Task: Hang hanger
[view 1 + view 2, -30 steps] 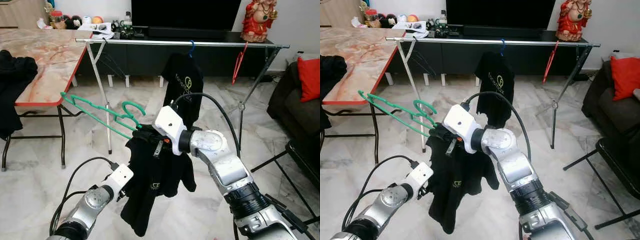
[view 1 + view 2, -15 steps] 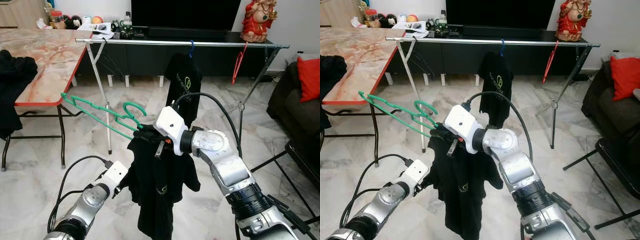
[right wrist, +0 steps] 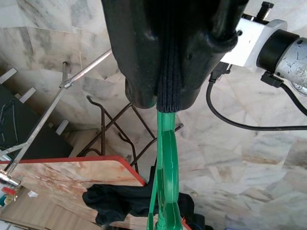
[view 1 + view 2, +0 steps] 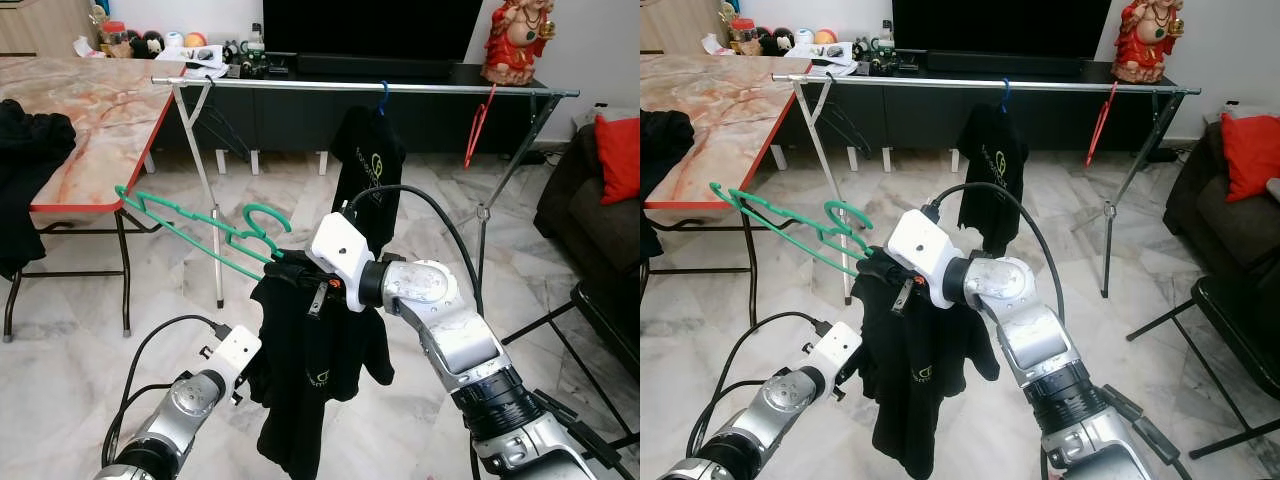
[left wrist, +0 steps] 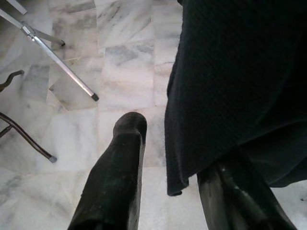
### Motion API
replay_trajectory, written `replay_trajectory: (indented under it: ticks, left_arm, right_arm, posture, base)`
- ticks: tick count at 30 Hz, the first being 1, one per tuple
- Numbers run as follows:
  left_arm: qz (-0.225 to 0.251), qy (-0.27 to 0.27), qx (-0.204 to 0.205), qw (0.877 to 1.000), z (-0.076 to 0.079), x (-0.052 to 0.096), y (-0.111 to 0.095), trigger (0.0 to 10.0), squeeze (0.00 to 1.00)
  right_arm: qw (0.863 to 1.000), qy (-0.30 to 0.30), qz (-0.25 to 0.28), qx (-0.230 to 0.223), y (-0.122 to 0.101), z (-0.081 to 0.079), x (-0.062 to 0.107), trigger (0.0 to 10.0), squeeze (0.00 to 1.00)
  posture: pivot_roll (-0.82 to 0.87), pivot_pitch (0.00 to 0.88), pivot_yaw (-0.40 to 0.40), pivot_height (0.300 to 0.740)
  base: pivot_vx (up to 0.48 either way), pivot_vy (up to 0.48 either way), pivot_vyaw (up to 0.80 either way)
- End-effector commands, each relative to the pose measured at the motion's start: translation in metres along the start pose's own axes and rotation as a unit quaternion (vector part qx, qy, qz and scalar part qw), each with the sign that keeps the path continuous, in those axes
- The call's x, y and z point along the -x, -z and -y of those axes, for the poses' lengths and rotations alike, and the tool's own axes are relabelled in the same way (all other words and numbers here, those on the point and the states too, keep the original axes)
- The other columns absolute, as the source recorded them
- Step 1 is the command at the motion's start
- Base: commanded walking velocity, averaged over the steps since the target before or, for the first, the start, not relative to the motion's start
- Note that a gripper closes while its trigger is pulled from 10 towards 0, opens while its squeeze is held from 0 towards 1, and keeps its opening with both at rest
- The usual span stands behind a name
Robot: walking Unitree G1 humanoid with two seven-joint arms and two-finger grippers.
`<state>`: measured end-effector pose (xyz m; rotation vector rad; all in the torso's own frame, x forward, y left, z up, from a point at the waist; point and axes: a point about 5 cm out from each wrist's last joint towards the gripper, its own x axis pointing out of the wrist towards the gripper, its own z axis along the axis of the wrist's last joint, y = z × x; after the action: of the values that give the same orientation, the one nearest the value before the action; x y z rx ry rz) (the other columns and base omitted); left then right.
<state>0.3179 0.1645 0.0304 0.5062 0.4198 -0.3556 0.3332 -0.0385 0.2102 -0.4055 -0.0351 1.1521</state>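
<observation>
Protruding from right pincer (image 4: 283, 270): green hanger (image 4: 190, 230)

Nothing can be read with certainty. The black shirt (image 4: 318, 350) hanging just below the right gripper's (image 4: 283, 268) closed jaws carries a small yellowish logo (image 4: 320, 377) low on its front, too small to make out. Well beyond the jaws, the black shirt on the rail (image 4: 367, 172) bears a pale round emblem (image 4: 376, 161) with a line of lettering, too blurred to read.
</observation>
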Motion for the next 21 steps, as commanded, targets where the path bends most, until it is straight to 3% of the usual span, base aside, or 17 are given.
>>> replay_trajectory:
  ticks: [1,21]
  left_arm:
    - [-0.001,0.004,0.008,1.0,0.0018,-0.0004,0.0012,0.0,0.0]
    - [-0.007,0.011,0.027,1.0,0.0091,-0.0005,0.0054,0.0,0.0]
  right_arm:
    - [0.999,0.001,0.025,0.024,-0.0166,0.0013,0.002,0.0,0.0]
    - [0.999,0.015,0.023,0.018,-0.0132,0.0024,0.0058,0.0,0.0]
  posture:
    - [0.04,0.071,-0.072,0.74]
    - [0.04,0.039,-0.061,0.74]
  base:
    - [0.0,0.0,0.0]
    - [0.0,0.0,0.0]
